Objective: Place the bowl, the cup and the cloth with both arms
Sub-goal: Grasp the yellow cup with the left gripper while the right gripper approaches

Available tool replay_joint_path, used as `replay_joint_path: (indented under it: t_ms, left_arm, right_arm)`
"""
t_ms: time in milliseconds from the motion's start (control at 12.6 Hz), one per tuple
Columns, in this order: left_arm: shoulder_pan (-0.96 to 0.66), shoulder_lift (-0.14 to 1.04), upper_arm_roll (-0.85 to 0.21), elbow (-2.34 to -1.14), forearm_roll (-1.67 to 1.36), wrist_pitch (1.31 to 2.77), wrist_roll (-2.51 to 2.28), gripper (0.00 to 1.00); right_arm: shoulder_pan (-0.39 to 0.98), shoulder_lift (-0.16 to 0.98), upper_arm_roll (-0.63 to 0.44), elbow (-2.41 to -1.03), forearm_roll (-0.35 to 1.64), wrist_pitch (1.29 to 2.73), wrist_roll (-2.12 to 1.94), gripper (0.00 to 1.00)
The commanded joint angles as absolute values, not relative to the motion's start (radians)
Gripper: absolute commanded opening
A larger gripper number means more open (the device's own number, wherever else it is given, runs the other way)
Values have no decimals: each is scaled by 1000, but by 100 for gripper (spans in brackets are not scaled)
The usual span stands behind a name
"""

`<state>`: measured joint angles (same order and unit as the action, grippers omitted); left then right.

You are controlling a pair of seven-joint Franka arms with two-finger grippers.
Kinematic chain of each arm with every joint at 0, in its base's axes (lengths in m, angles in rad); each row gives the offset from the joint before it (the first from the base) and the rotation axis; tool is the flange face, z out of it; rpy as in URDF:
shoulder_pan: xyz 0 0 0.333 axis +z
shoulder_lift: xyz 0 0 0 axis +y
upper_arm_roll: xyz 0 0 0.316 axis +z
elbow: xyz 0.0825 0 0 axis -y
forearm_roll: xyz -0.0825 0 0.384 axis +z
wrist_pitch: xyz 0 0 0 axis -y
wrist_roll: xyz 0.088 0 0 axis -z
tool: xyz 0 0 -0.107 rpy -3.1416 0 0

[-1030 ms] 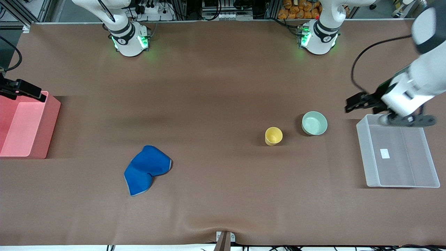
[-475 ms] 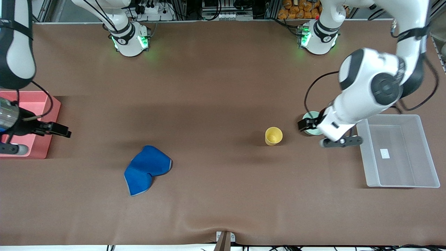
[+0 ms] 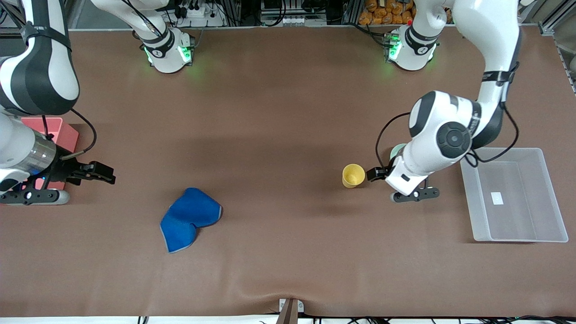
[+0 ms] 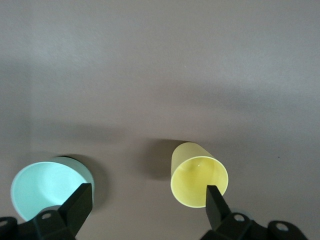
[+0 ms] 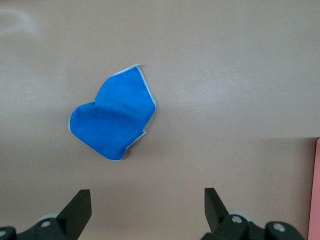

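Observation:
The yellow cup (image 3: pixel 353 175) stands upright on the brown table. The mint-green bowl (image 3: pixel 396 150) stands beside it toward the left arm's end, mostly hidden under the left arm. My left gripper (image 3: pixel 374 173) is open and empty over the table between them. In the left wrist view one finger lies over the bowl (image 4: pixel 42 186) and the other over the cup's (image 4: pixel 199 175) rim. The blue cloth (image 3: pixel 189 218) lies crumpled nearer the front camera. My right gripper (image 3: pixel 107 174) is open and empty, over bare table between the pink bin and the cloth (image 5: pixel 112 120).
A clear plastic bin (image 3: pixel 517 234) sits at the left arm's end of the table. A pink bin (image 3: pixel 63 130) sits at the right arm's end, largely covered by the right arm. The brown table mat (image 3: pixel 270 135) is bare in the middle.
The left gripper swung from over the clear bin's edge to between bowl and cup, covering the bowl. The right gripper moved from the pink bin toward the cloth. The objects have not moved.

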<state>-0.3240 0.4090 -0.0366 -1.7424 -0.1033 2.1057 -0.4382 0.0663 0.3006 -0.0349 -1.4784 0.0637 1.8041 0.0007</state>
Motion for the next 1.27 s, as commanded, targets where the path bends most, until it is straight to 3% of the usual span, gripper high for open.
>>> replay_joint_path:
  t_ms: [0, 238, 475, 634, 950, 1030, 1188]
  left_arm:
    - [-365, 414, -35, -1801, -83, 2178, -480, 100]
    - [-397, 414, -35, -1902, -69, 2288, -482, 100]
    - [-402, 423, -35, -1939, -69, 2342, -482, 66]
    - [-405, 440, -35, -1937, -69, 2345, -483, 29]
    - [-414, 466, -34, -1937, -67, 2396, -511, 21]
    - [-416, 474, -34, -1937, -67, 2401, -537, 3]
    - [-414, 466, -32, -1928, -66, 2399, -584, 0]
  right_arm:
    - [95, 342, -38, -1456, 86, 1853, -26, 100]
    - [97, 354, -38, -1457, 87, 1910, -25, 100]
    - [107, 354, -38, -1459, 86, 1904, -12, 100]
    - [113, 354, -38, -1463, 86, 1905, -14, 100]
    - [133, 354, -38, -1466, 86, 1908, -14, 100]
    - [138, 354, -38, -1468, 86, 1910, -14, 100]
    - [153, 356, -37, -1471, 104, 1911, -15, 100]
